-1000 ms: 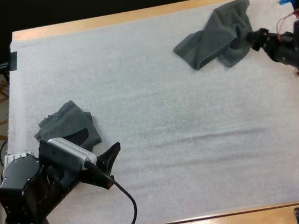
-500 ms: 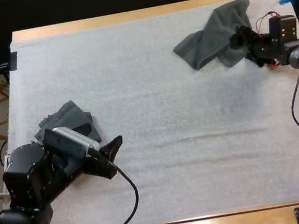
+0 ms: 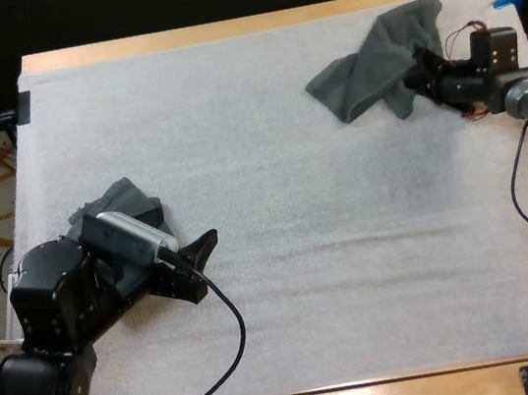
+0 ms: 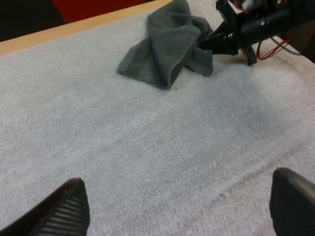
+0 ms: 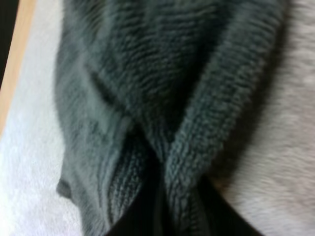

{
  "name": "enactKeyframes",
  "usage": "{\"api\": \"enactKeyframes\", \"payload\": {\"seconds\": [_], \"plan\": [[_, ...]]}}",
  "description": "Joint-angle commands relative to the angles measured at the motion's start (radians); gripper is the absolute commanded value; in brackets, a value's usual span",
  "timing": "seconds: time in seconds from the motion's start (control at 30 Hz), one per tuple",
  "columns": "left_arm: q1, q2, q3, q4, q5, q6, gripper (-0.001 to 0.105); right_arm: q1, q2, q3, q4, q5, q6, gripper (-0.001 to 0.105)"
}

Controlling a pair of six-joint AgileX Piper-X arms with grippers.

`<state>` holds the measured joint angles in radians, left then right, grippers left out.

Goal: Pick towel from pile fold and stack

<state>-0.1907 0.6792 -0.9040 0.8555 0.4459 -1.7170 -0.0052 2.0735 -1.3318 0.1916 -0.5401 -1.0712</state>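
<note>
A crumpled grey-green towel [image 3: 378, 61] lies at the far right of the white mat [image 3: 290, 174]. My right gripper [image 3: 421, 71] is at its right edge, shut on a fold of the cloth. In the right wrist view the black fingertips [image 5: 142, 216] pinch a bunched ridge of the crumpled towel [image 5: 162, 78]. A second grey-green towel [image 3: 123, 201] lies at the near left, partly hidden under my left arm. My left gripper [image 3: 201, 261] hovers open beside it with nothing between its fingers. In the left wrist view my left gripper [image 4: 177, 196] faces the crumpled towel [image 4: 165, 49] and the right gripper [image 4: 212, 40].
The mat's wooden far edge [image 3: 219, 31] runs close behind the crumpled towel. Bare mat stretches between the two towels.
My right gripper has moved in to the crumpled towel's right edge and shut on it. My left arm has shifted slightly, its gripper still open.
</note>
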Motion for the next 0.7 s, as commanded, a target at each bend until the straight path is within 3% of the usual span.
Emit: {"api": "enactKeyframes", "payload": {"seconds": [0.0,0.33,0.43,0.53,0.67], "plan": [[-0.004,-0.004,-0.006,-0.026,0.007,-0.005,0.073,0.008,-0.065,-0.007,-0.006,-0.022,-0.077,0.0],[-0.004,-0.004,-0.006,-0.177,0.007,-0.008,0.073,0.032,-0.454,-0.007,0.028,-0.017,-0.489,0.0],[-0.004,-0.004,-0.006,-0.17,0.025,-0.008,0.073,0.032,-0.565,-0.007,0.078,-0.017,-0.505,0.0],[-0.004,-0.015,-0.006,-0.169,0.091,-0.033,0.073,0.032,-0.648,-0.007,0.197,-0.017,-0.493,0.0],[-0.004,-0.048,-0.006,-0.146,0.145,-0.088,0.073,0.032,-0.73,-0.005,0.414,0.043,-0.587,0.0]]}}
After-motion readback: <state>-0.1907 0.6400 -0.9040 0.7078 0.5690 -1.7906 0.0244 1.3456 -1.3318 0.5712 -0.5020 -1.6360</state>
